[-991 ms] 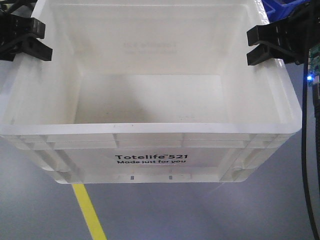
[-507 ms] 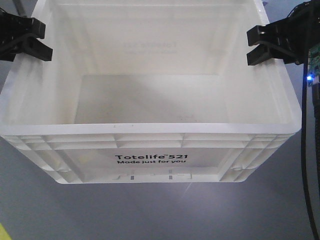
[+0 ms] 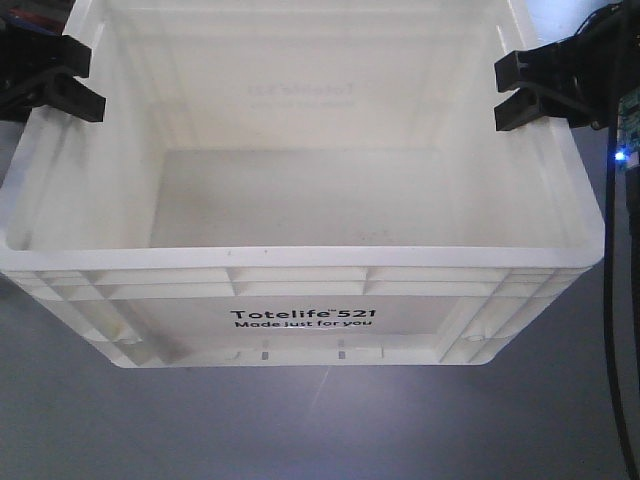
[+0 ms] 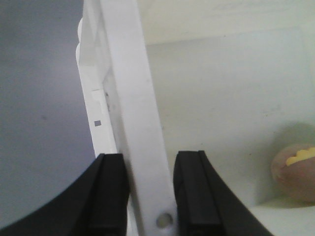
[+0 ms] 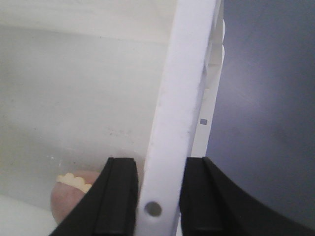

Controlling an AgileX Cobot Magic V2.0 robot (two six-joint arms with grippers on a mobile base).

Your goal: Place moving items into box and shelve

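Front view: the box point(image 3: 300, 320), a white crate printed "Totelife 521 Made just for you", fills the middle of the picture with its open top to the camera; grey floor point(image 3: 320, 430) shows below its front wall. The left claw point(image 3: 75, 78) bites the left side rim and the right claw point(image 3: 512, 90) the right side rim, each with one black finger inside the wall and one outside. A black cable point(image 3: 612, 330) hangs at the right edge under a small blue light point(image 3: 620, 157).

Left wrist view: the left claw point(image 4: 150, 196) is closed tight on the white rim of the box point(image 4: 133, 98), fingers pressed to both faces. Inside, on the bottom, lies a pinkish rounded item point(image 4: 295, 172) with a yellow scalloped patch.

Right wrist view: the right claw point(image 5: 157, 196) likewise clamps the rim of the box point(image 5: 182, 98); the pinkish rounded item point(image 5: 74, 194) lies on the box's bottom, partly hidden behind the inner finger.
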